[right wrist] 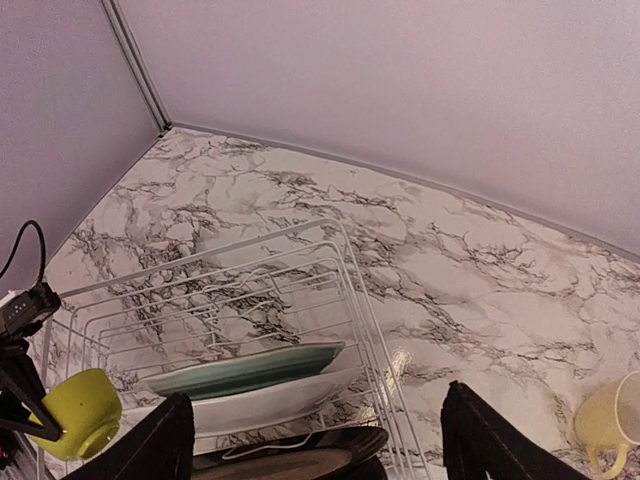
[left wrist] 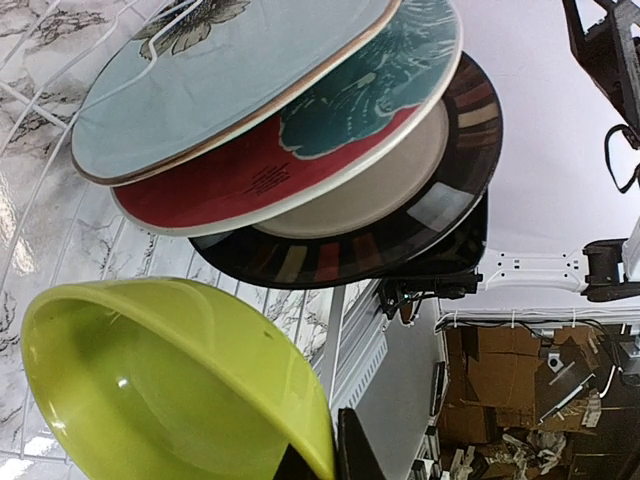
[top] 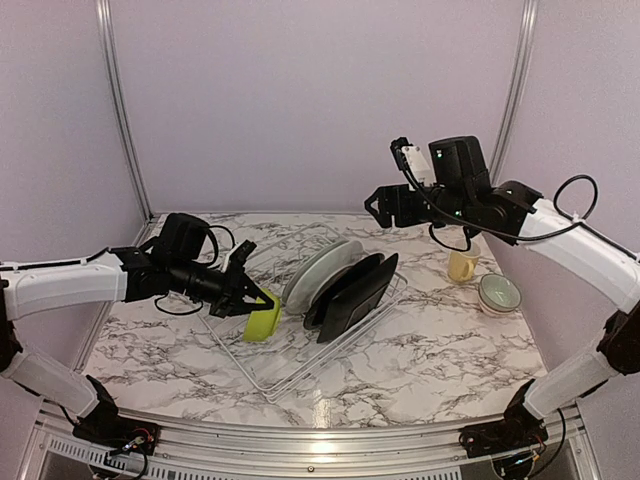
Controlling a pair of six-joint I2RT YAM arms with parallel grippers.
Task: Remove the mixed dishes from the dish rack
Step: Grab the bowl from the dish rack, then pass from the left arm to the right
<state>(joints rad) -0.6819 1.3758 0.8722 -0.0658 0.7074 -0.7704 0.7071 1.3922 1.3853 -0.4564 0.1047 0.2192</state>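
Observation:
My left gripper (top: 257,298) is shut on the rim of the lime-green bowl (top: 264,320) and holds it over the near left part of the white wire dish rack (top: 282,378). In the left wrist view the bowl (left wrist: 160,390) fills the lower left, with the rim pinched between my fingers (left wrist: 352,450). Whitish round plates (top: 316,271) and black squarish plates (top: 352,290) lean together in the rack. My right gripper (top: 384,206) is open and empty, high above the rack's far right. The pale yellow mug (top: 462,266) and the pale grey-green bowl (top: 499,292) stand on the table to the right.
The right wrist view looks down on the rack (right wrist: 300,262), the plates (right wrist: 240,372), the lime-green bowl (right wrist: 78,410) and the mug (right wrist: 610,415). Walls close the back and both sides. The table (top: 440,350) is marble-patterned.

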